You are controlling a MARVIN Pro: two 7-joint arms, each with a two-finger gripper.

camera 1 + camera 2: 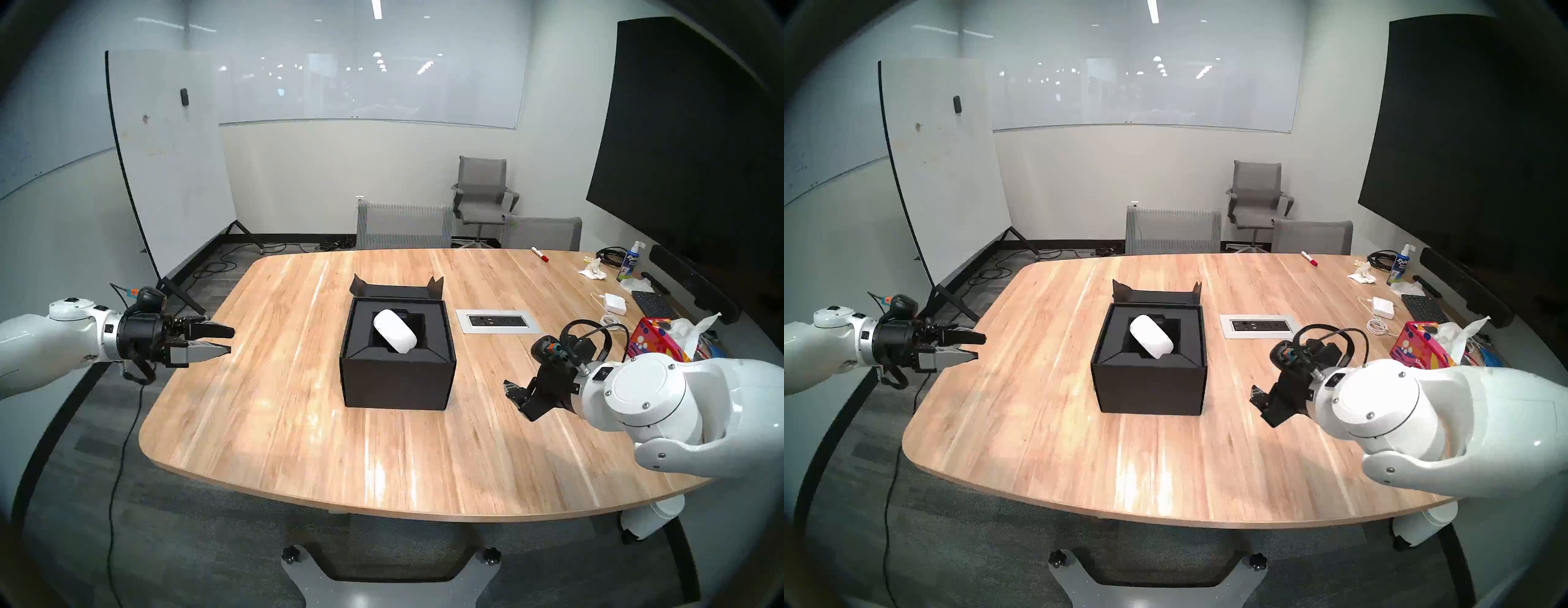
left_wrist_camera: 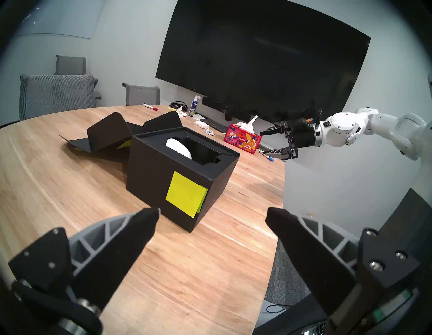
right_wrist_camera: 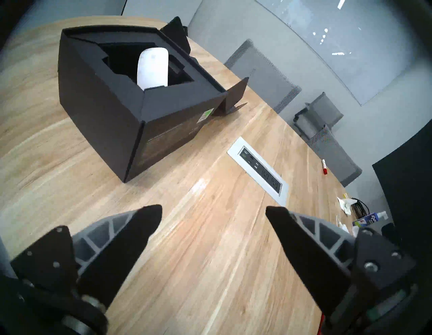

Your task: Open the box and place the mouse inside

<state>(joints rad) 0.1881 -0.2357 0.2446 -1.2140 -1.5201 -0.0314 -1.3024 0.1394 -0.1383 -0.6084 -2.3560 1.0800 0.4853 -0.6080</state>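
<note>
On the middle of the wooden table (image 1: 297,424) sits one black box (image 1: 396,378) with its lid (image 1: 396,288) folded flat behind it. One white mouse (image 1: 394,330) lies tilted in the box's dark hollow, one end propped up on the edge. It looks smooth and shiny, so it could slip; I think it is light and hard. A good place to hold it would be its two long sides. The box looks like stiff card, light enough to slide if pushed, so a nudge should be gentle. One yellow-green sticky note (image 2: 186,197) shows on its side. Two grippers are here. The left gripper (image 1: 229,340) hangs just off the table's left edge, spread apart and holding nothing. The right gripper (image 2: 265,143) hangs over the table's right side, also spread apart and holding nothing. Both are well apart from the box.
</note>
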